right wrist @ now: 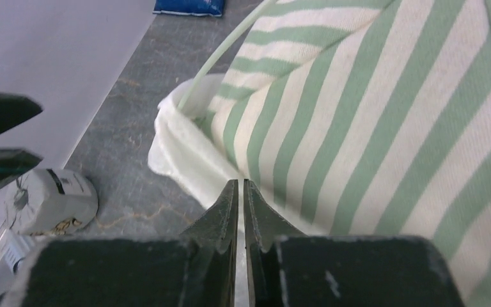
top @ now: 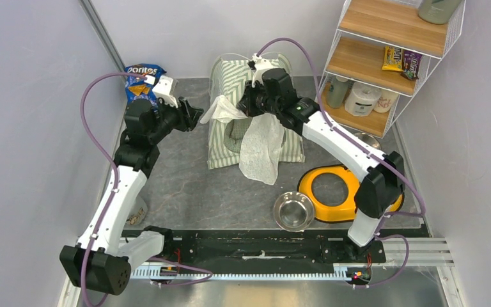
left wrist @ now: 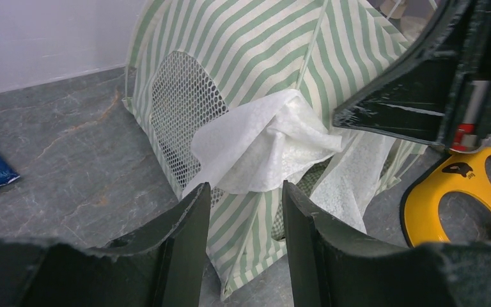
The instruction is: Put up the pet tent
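Grey marbled counter (top: 185, 185) is carrying the pet tent (top: 229, 69), which is standing at its back centre. The left arm (top: 118, 192) is bending in sideways, the left end effector (top: 197, 116) hanging released just beside the tent. The right arm (top: 339, 137) is reaching across, the right end effector (right wrist: 240, 187) clenching on a white tent flap.

Green-and-white striped pet tent (top: 220, 150), upright mid-table; white flaps hanging loose, mesh side panel
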Controlling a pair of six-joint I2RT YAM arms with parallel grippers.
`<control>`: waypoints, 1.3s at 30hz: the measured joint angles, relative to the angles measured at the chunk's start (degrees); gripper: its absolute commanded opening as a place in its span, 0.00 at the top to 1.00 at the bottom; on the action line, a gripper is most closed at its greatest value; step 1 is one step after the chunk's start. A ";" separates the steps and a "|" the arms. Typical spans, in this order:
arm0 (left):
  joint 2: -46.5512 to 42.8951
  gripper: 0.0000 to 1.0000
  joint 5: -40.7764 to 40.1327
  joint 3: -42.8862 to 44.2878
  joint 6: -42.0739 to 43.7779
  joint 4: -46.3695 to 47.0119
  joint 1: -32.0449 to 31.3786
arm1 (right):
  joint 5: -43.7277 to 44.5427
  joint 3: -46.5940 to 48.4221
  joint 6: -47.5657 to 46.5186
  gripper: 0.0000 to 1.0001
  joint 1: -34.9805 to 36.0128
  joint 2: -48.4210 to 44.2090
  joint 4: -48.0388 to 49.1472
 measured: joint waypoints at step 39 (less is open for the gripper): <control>9.62 0.48 11.26 -4.90 -2.43 12.24 -1.77 | 0.74 -10.25 -8.98 0.50 -1.66 -19.41 -18.08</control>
